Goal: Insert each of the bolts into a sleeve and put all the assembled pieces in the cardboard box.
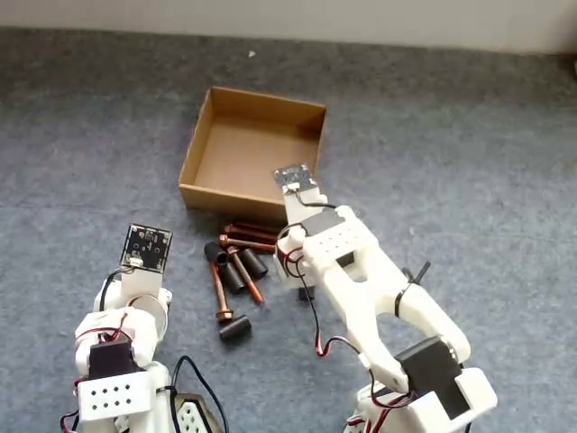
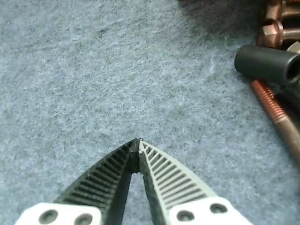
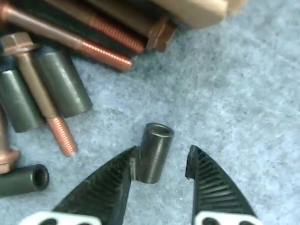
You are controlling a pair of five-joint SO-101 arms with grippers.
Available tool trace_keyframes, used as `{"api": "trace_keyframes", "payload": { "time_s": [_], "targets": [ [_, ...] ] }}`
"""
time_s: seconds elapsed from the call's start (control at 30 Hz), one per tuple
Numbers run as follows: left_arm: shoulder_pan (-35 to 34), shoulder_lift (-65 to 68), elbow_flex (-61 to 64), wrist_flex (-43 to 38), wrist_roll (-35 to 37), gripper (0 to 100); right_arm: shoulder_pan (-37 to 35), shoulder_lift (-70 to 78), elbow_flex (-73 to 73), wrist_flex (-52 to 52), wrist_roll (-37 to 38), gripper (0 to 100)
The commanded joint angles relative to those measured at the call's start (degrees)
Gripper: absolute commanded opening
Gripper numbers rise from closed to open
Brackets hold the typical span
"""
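Grey carpet [image 1: 469,153] covers the whole work surface, felt-like with a short fuzzy nap. Colour is mottled, with lighter and darker flecks mixed. The wrist views show the same carpet close up, with loose fibres and faint uneven patches. A pale strip [image 1: 361,16] runs along the far edge of the carpet in the high view, plain and off-white; can't tell whether it is wall or floor. A small pale speck [image 1: 251,54] sits on the carpet near that strip, too small to identify.

bolts [image 1: 218,289] and sleeves [image 1: 234,329] lay crowded just before the cardboard box [image 1: 225,200], many touching, with little room between them. the right arm [image 1: 361,271] hung close beside them. bare table [image 1: 469,153] lay open toward the far and right edges.
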Motion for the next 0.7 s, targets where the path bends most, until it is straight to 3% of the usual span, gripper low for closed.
{"api": "trace_keyframes", "payload": {
  "time_s": [0.0, 0.23, 0.53, 0.67],
  "targets": [
    [-1.0, -0.5, -0.7, 0.1, -0.6, 3, 0.9, -0.2, 0.1, 0.4, -0.1, 16.6],
    [-1.0, -0.5, -0.7, 0.1, -0.6, 3, -0.6, 7.3, -0.4, 0.3, -0.2, 16.5],
    [-1.0, -0.5, -0.7, 0.2, -0.6, 3, -1.4, 10.3, -0.5, 0.4, -0.1, 0.6],
    [-1.0, -0.5, -0.6, 0.3, -0.6, 3, -1.2, 9.2, -0.5, 0.8, 3.5, 0.5]
  ]
}}
